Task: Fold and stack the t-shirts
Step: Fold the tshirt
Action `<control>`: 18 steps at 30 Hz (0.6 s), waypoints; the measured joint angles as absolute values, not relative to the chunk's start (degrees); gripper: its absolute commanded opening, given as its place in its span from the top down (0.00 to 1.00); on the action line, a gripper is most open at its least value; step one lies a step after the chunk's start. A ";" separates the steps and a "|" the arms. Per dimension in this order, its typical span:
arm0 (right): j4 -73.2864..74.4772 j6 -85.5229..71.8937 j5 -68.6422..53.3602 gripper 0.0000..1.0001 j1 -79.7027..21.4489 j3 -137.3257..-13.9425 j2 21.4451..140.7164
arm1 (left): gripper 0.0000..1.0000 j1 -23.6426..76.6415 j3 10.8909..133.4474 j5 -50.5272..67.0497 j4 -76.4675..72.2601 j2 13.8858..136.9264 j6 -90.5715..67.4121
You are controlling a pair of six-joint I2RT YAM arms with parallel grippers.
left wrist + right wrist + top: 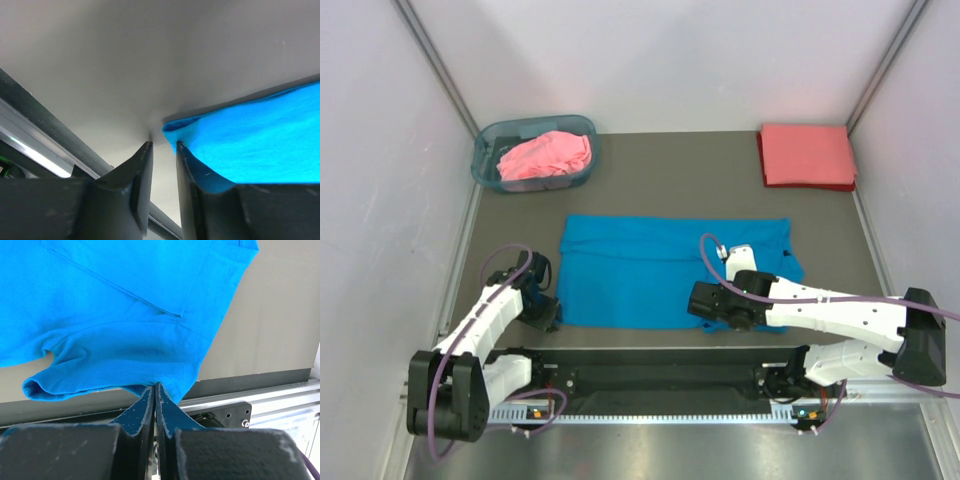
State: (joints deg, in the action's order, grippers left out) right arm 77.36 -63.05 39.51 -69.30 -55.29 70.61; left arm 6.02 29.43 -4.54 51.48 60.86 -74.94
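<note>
Bright blue t-shirt (640, 272), smooth, flat, roughly rectangular.

I see a see-through blue-grey basket (520, 124) in the far left corner of the grey table (680, 180). A long metal rail (670, 412) with little teeth runs along the near edge. White walls (670, 60) stand around the table.

Blue tee (650, 270) spread, coral tee (807, 153) folded
</note>
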 measured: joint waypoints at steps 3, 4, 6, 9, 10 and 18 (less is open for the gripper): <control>77.36 -63.05 39.62 1.00 -69.30 -55.29 70.61 | 0.77 6.02 29.39 -4.73 51.05 60.84 -74.94; 77.36 -63.05 39.64 1.00 -69.30 -55.29 70.61 | 0.81 6.02 29.36 -4.78 50.98 60.84 -74.91; 77.36 -63.07 39.66 1.00 -69.30 -55.29 70.61 | 0.88 6.02 29.36 -4.78 50.83 60.84 -74.89; 77.38 -63.09 39.99 1.00 -69.30 -55.29 70.61 | 1.00 6.02 29.34 -4.69 50.13 60.88 -74.74; 77.36 -63.09 40.07 1.00 -69.30 -55.29 70.61 | 1.00 6.02 29.36 -4.67 49.91 60.88 -74.52; 77.52 -62.92 41.58 1.00 -69.06 -57.25 70.63 | 1.00 6.02 29.89 -4.34 49.63 58.78 -74.00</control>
State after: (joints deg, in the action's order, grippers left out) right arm 77.52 -62.92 41.58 -69.06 -57.25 70.63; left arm 6.02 29.89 -4.34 49.63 58.78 -74.00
